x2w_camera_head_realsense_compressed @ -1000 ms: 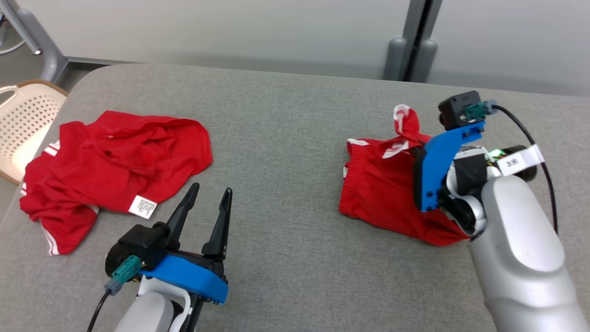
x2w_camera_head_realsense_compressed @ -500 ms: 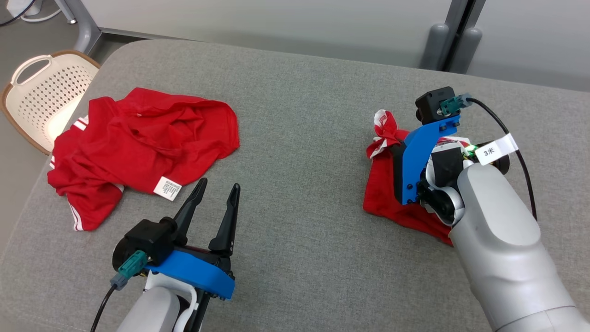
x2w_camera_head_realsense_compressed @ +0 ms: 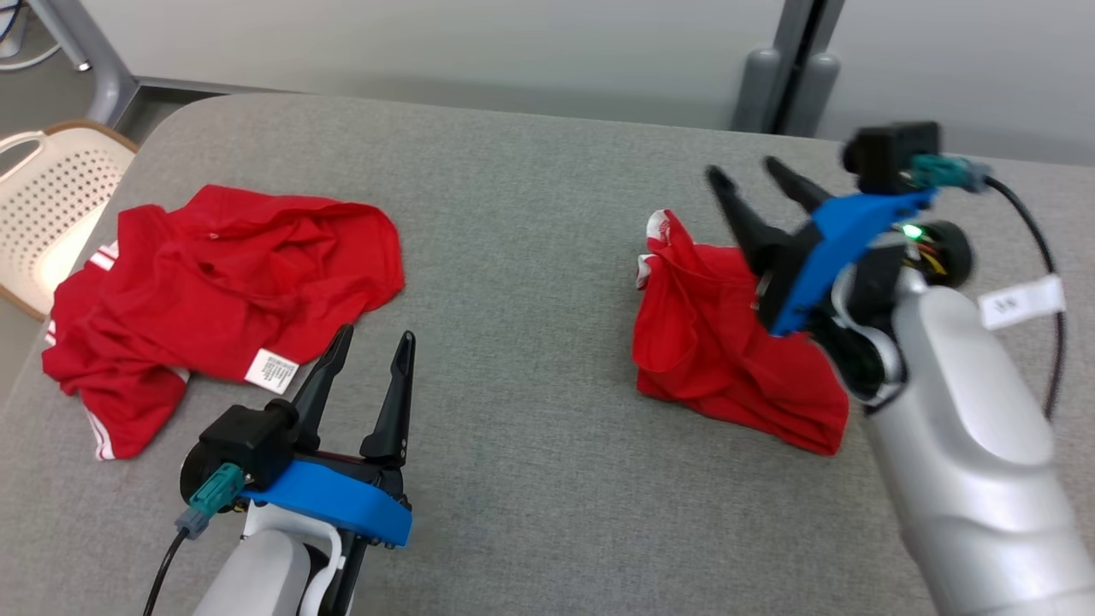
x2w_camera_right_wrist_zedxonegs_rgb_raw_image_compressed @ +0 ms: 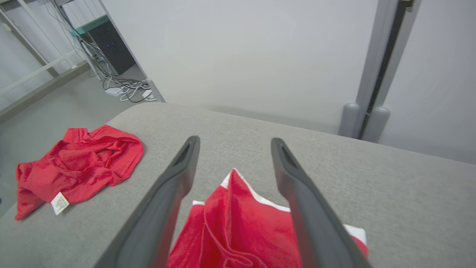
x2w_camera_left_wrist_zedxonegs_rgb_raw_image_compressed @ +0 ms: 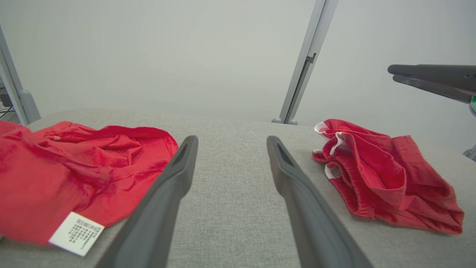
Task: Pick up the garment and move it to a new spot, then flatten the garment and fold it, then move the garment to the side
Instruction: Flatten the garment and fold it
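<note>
At far left I see a basket (x2w_camera_head_realsense_compressed: 43, 197) off the table's (x2w_camera_head_realsense_compressed: 530, 257) edge, then a crumpled red shirt (x2w_camera_head_realsense_compressed: 222, 282) lying on the table. My left gripper (x2w_camera_head_realsense_compressed: 375, 333) sits just beside it, fingers spread, holding nothing. Right of centre the red shorts (x2w_camera_head_realsense_compressed: 701, 342) lie bunched on the table. My right gripper (x2w_camera_head_realsense_compressed: 741, 167) hangs above them, fingers spread, clear of the fabric.

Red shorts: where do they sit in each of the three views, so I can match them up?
Head view: red shorts right of centre, beside the right gripper.
Left wrist view: red shorts on the right side, at middle height.
Right wrist view: red shorts bottom centre, seen between the open fingers.
Shared landmark: the white label on the other red garment.
</note>
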You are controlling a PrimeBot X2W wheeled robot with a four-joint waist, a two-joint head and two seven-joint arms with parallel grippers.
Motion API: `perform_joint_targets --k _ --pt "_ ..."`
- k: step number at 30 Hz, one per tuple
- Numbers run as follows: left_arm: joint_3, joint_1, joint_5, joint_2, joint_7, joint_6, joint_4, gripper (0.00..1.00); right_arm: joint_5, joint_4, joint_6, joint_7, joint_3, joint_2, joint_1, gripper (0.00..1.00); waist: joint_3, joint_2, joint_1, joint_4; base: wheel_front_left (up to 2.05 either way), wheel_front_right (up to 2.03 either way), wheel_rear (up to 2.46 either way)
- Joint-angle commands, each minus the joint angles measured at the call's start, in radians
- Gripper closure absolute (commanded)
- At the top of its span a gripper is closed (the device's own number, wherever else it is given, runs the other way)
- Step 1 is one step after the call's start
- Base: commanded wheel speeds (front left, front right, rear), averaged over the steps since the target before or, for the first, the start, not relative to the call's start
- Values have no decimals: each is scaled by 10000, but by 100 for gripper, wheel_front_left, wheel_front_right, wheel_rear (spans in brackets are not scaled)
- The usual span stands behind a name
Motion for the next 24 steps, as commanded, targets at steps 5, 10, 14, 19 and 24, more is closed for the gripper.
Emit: perform_joint_targets --k 5,10,14,19,24 --pt "123 203 92 28 -25 -18 -40 0 -1327 -1060 3 -488 -1346 -830 1589 0 -239 0 0 -480 0 0 0" --pt "42 133 97 15 -25 -17 -71 0 -2377 -1276 3 -756 -2048 -783 2670 0 -260 0 0 -586 0 0 0" --pt "-21 -34 84 66 -25 -17 -77 0 -2857 -916 3 -962 -1924 -520 3054 63 -233 0 0 -583 0 0 0" --pt "-45 -79 73 162 -26 -17 -42 0 -3116 -195 3 -1160 -1305 -200 2801 100 -232 0 0 -584 0 0 0" --pt "-153 -121 64 223 -25 -17 23 0 -3173 1035 3 -1368 -50 60 2337 100 -306 0 0 -505 0 0 0"
